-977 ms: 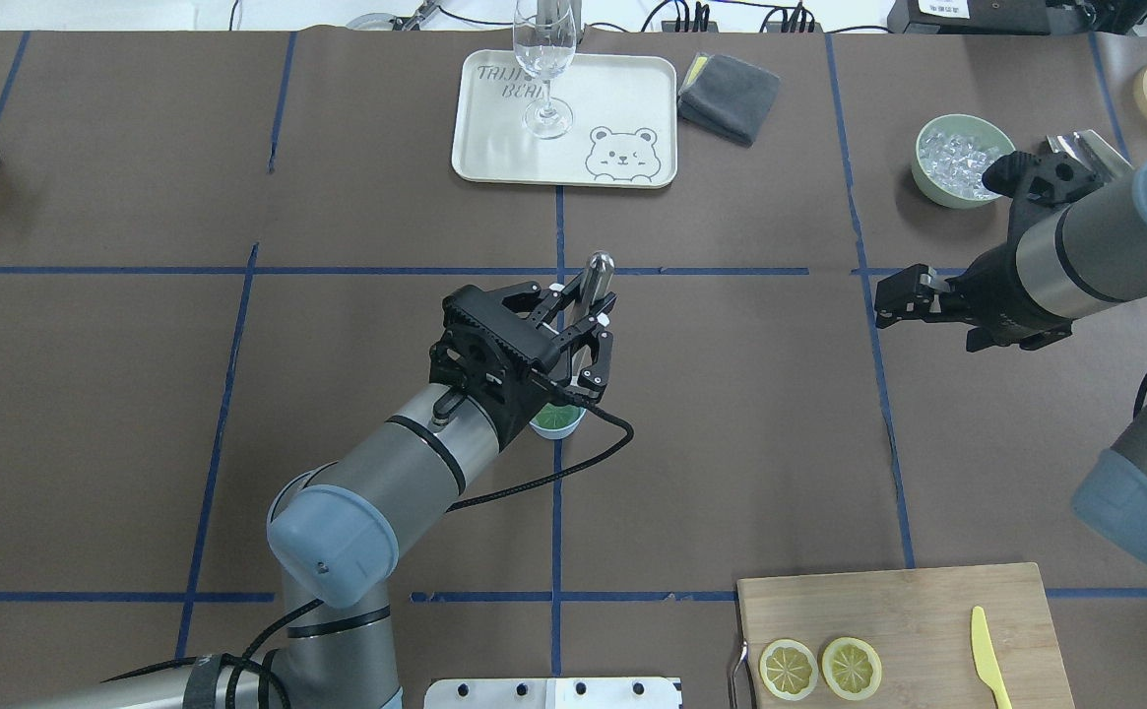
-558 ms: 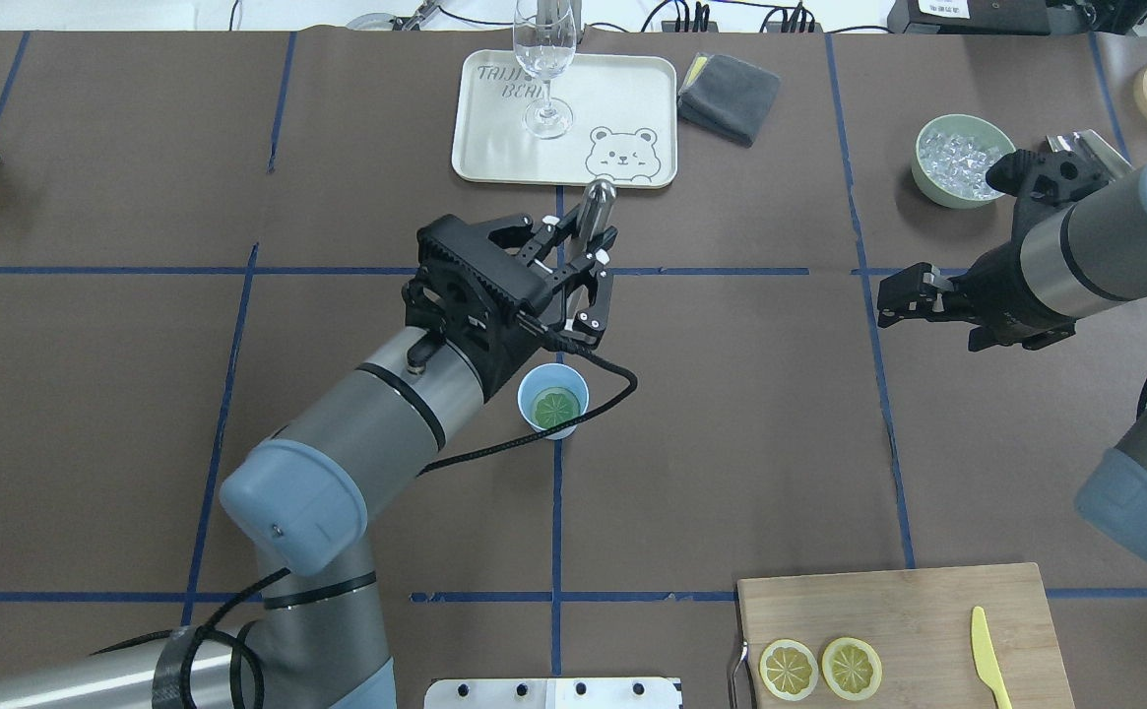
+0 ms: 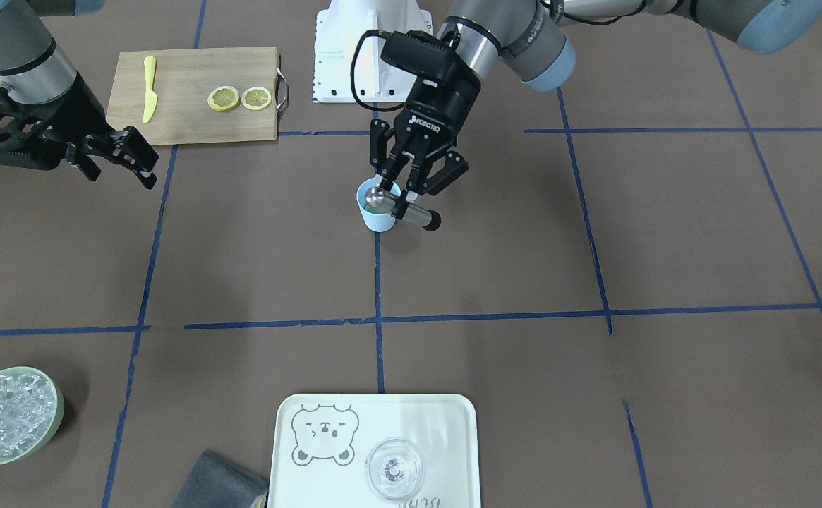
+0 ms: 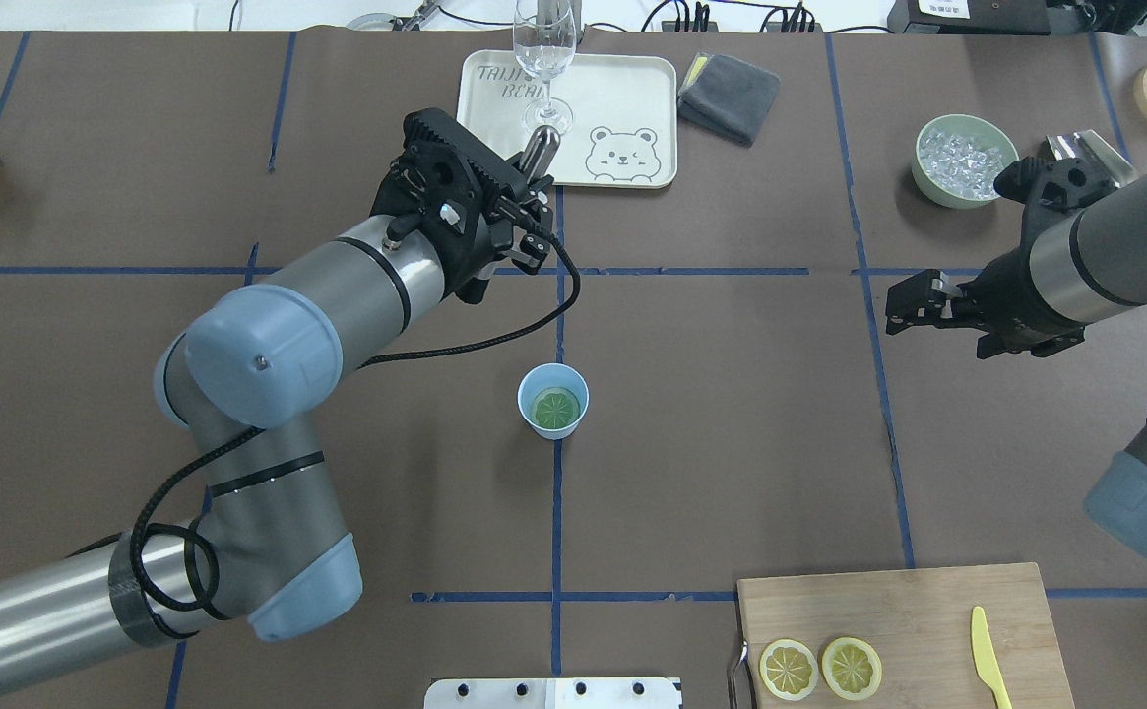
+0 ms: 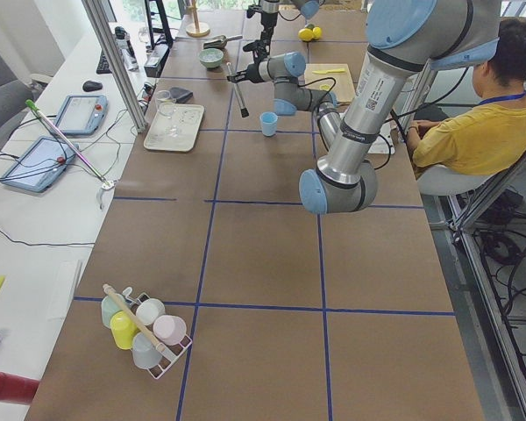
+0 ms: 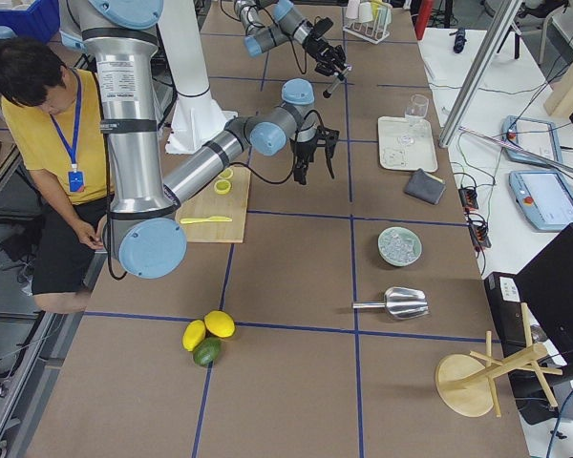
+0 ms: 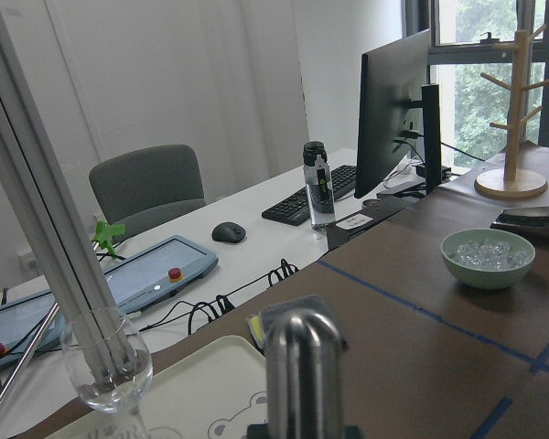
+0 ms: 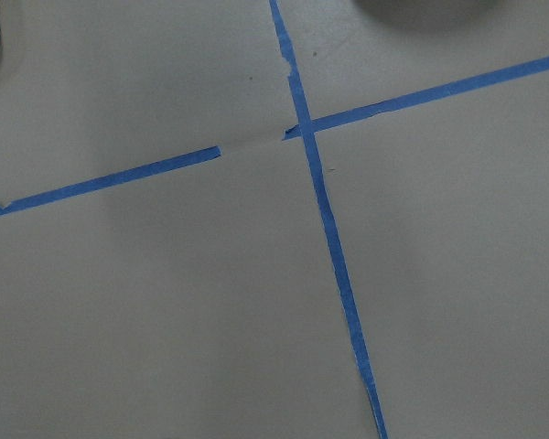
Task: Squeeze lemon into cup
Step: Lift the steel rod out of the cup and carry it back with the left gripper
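Lemon (image 4: 554,406) inside light-blue cup (image 4: 525,396)

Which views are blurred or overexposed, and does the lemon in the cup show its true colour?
Left wrist view: the metal rod close to the lens is out of focus, and the window behind is bright but not blown out. Overhead view: sharp and evenly lit, yet the lemon slice inside the cup looks greenish. Right wrist view: slightly soft, showing only tape lines.

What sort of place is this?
Probably a robotics lab, not a kitchen: a brown table gridded with blue tape, a black computer monitor on a white desk, and a seated operator in yellow.
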You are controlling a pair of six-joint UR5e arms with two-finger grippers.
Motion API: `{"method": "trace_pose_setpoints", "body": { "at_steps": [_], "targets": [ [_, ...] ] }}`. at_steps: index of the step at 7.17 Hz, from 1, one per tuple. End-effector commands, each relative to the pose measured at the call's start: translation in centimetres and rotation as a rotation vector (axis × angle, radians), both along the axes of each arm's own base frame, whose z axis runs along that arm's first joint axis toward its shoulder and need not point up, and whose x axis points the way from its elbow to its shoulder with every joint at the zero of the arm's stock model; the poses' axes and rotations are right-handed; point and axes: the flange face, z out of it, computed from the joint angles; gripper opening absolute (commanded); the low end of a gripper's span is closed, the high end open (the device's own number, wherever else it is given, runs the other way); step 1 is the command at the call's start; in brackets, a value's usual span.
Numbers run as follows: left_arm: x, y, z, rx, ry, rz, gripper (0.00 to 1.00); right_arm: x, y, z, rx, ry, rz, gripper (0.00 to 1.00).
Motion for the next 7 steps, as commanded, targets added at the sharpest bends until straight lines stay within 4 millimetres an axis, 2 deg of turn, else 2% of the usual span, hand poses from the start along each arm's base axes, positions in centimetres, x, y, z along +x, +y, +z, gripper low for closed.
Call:
{"method": "trace_pose_setpoints", "body": {
  "at_steps": [1,2,3,5,6,7],
  "targets": [
    [-2.9,-4.2,5.3,-0.188,-0.173,0.026,0.0,0.6,-0.7,1.0,0.011,0.018,-0.006,1.0],
    [-4.8,-4.3,10.3,-0.275,-0.243,0.049,0.0,0.9,-0.7,1.3,0.006,0.021,-0.004,1.0],
    [-7.0,-5.2,13.8,-0.356,-0.291,0.078,0.0,1.3,-0.1,2.6,-0.019,0.035,-0.01,1.0],
    [-9.0,-5.0,21.7,-0.573,-0.399,0.14,0.0,2.9,1.7,5.6,-0.004,0.016,-0.008,1.0],
    [-10.6,-4.9,24.6,-0.626,-0.421,0.135,0.0,2.9,1.7,6.6,0.0,0.012,-0.009,1.0],
    [-12.9,-4.7,28.4,-0.728,-0.415,0.176,0.0,2.9,1.6,6.9,-0.002,0.017,-0.01,1.0]
  ]
}}
